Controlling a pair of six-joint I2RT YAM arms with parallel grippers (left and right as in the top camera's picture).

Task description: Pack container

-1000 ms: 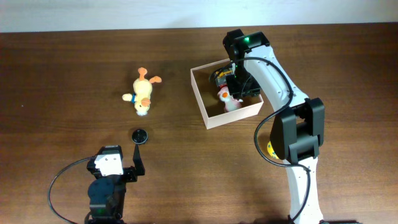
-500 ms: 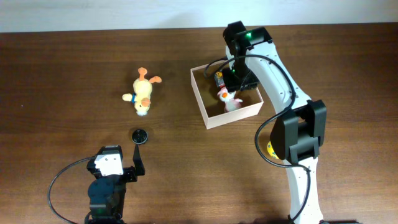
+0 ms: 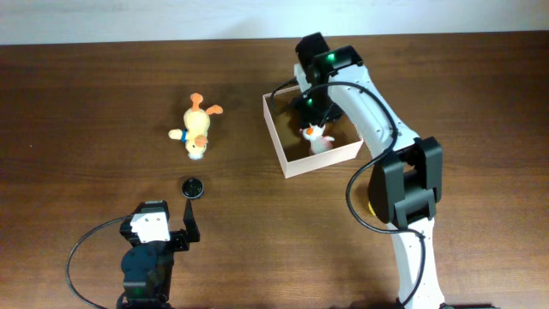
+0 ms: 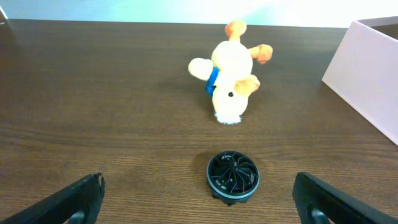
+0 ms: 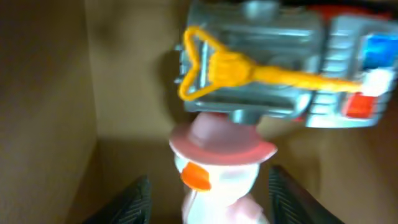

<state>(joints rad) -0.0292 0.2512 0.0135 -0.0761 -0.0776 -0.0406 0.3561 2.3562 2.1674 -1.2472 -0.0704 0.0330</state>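
Note:
The container (image 3: 275,135) is a shallow cardboard box with white walls and a tan inside; its wall also shows at the right of the left wrist view as the container (image 4: 367,68). My right gripper (image 3: 312,112) reaches into it and stands open in the right wrist view (image 5: 210,179). Between its fingers, with a gap on each side, stands a white duck toy (image 5: 217,171) with a pink hat, the same duck toy (image 3: 319,137) seen from overhead. A grey toy truck (image 5: 261,68) lies just beyond. My left gripper (image 4: 202,208) is wide open near the front edge.
A yellow plush duck (image 3: 197,129) lies on the table left of the box, also seen as the plush duck (image 4: 230,78). A small black round disc (image 3: 193,187) sits between it and my left gripper, close ahead of the fingers as the disc (image 4: 232,176).
My right gripper's jaws have widened off the white duck toy, which now stands free in the box. The right arm has drawn back towards the far left. The left arm has not moved.

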